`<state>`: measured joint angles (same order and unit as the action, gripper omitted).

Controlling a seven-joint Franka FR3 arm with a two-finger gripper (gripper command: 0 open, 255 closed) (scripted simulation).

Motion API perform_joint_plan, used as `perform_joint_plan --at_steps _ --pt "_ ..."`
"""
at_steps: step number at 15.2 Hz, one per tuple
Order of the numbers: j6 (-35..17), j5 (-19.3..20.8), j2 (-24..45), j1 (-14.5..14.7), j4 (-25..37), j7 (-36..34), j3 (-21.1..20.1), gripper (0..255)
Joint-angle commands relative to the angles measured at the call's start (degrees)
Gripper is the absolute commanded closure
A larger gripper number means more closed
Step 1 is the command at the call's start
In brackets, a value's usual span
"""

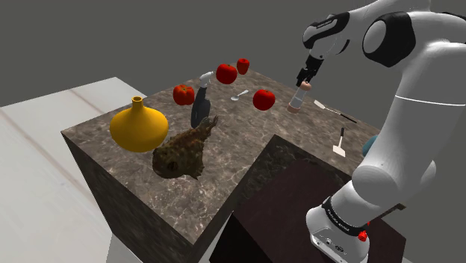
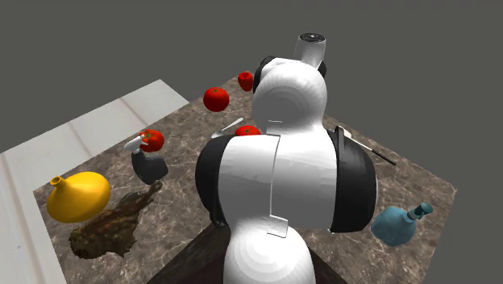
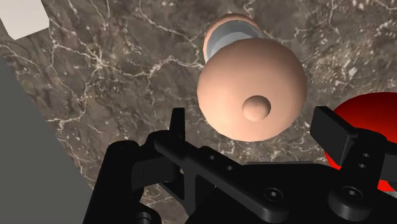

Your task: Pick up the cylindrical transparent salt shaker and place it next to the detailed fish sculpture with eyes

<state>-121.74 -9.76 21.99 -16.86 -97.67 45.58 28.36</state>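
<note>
standing at the left corner of the brown marbled counter, as the shoulder view shows it, is a yellow vase with a narrow neck. just beside it, toward the counter's near edge, lies the fish sculpture, brown and rough, its tail pointing at the counter's middle. behind the tail is a dark grey object with a white top; what it is i cannot tell. four red fruits are scattered from there toward the far corner, and a small spoon lies among them.

further right, near the counter's far-right edge and well apart from the fish sculpture, stands the salt shaker, a clear body under a rounded pinkish cap. the gripper hangs right over that cap. in the wrist view its black fingers are spread apart, one on each side of the cap, and neither touches it; one red fruit shows just past the right-hand finger.

right of the shaker a white-bladed spatula lies along the same edge, then another. a teal bottle lies near the counter's right edge in the second exterior view.
</note>
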Motion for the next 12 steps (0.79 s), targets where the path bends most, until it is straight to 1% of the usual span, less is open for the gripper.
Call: perform_joint_plan --at_steps 1,6,7,12 --pt "-0.16 -0.03 0.03 0.01 -0.11 0.0 -0.02 0" --pt "-0.15 -0.03 0.03 0.01 -0.1 0.0 -0.02 0" --pt "-0.15 -0.03 0.03 0.01 -0.1 0.0 -0.02 255" --pt "-0.15 -0.04 0.06 -0.01 -0.08 0.02 -0.02 255"
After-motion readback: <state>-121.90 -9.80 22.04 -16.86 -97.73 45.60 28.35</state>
